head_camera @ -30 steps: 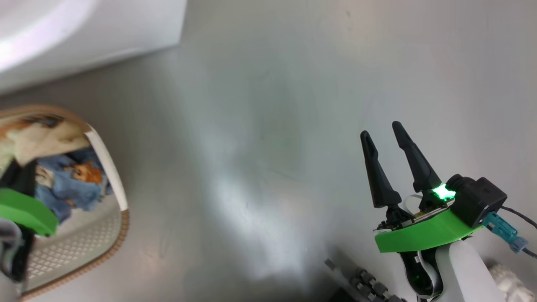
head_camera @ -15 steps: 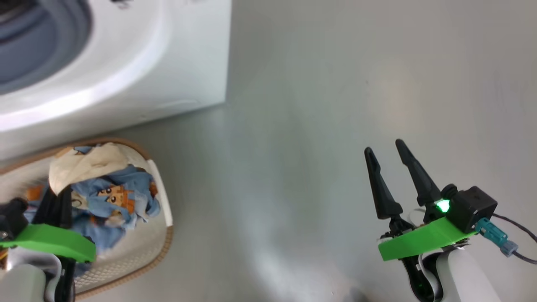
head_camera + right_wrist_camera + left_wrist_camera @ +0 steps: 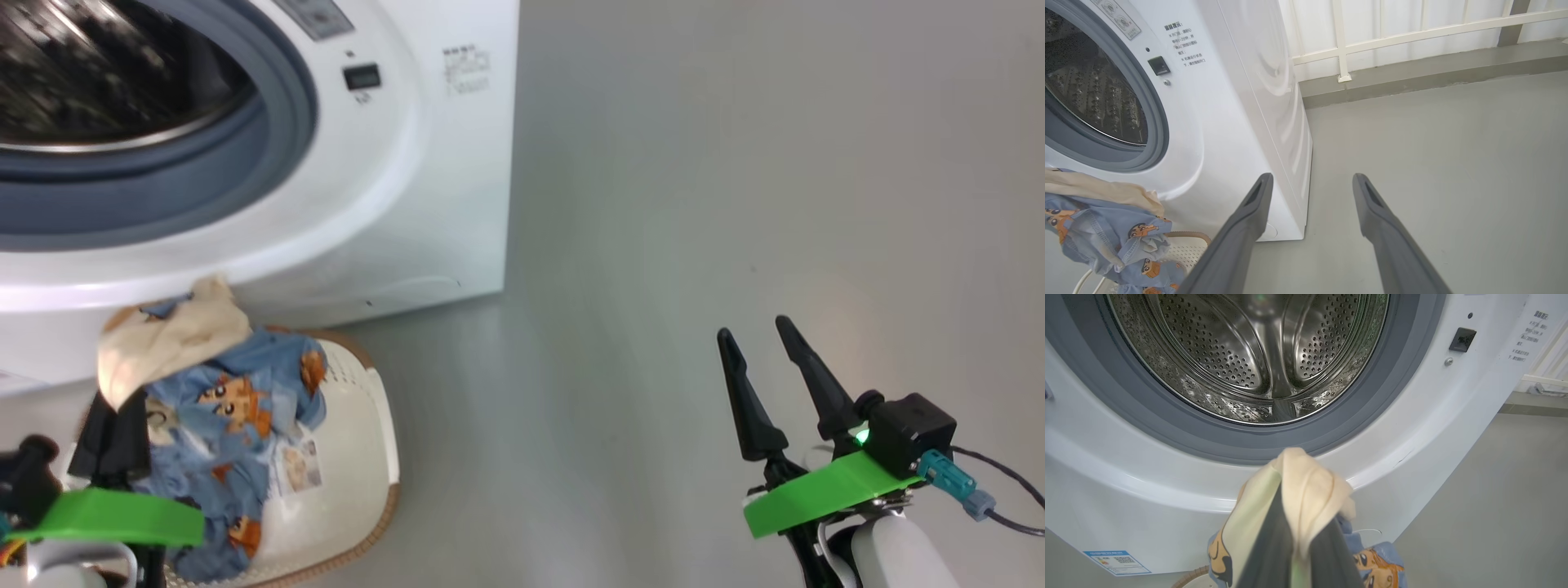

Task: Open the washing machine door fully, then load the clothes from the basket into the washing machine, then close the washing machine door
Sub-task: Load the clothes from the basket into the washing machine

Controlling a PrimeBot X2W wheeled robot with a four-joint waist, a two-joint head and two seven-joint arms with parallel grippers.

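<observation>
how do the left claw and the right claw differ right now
Grip: the left claw is shut on the clothes, with the cream piece draped over its tips; the right claw is open and holds nothing.
Place: the left claw is above the basket, facing the washing machine drum; the right claw is over bare floor, to the right of the machine.
Shared: both have two long dark fingers on a green mount.

One washing machine (image 3: 424,163); one basket (image 3: 363,457); one clothes bundle (image 3: 237,392); left claw (image 3: 110,441), right claw (image 3: 754,339): two.
</observation>
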